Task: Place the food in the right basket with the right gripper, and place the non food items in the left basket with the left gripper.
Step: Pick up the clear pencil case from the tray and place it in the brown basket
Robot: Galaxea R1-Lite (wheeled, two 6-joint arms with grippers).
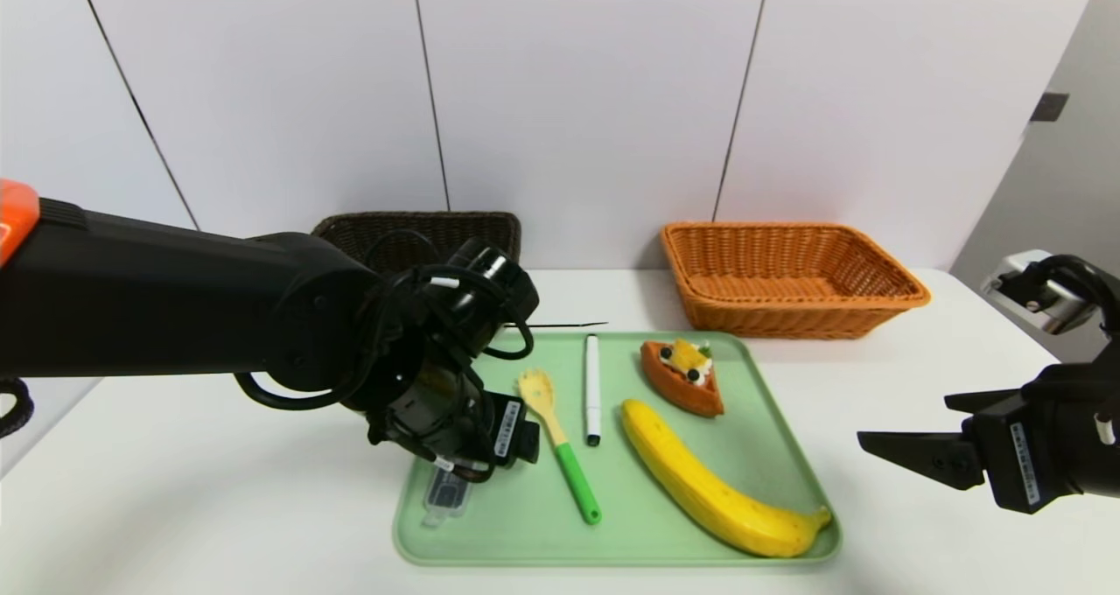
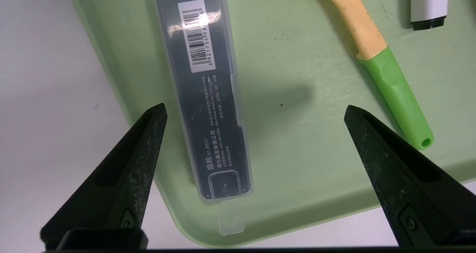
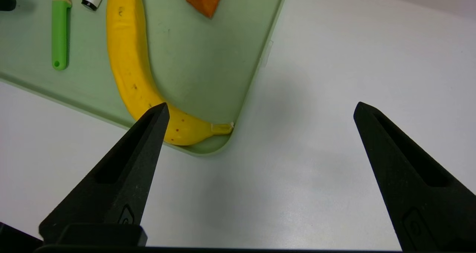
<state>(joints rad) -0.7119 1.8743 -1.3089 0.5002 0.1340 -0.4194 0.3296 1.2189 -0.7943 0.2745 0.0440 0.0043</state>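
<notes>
Left pincer wide, over case | case: slim, dark grey, clear shell, barcode label | right pincer wide

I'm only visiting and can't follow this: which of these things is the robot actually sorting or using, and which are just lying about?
Part of the job:
banana
pastry
case
spork
marker
dark basket
orange basket
left gripper, open over the case
right gripper, open, off to the side

Just there:
green tray
white table

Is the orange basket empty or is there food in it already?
Empty, as far as it shows. The orange basket shows only bare weave inside, while the banana and pastry wedge lie on the green tray.
</notes>
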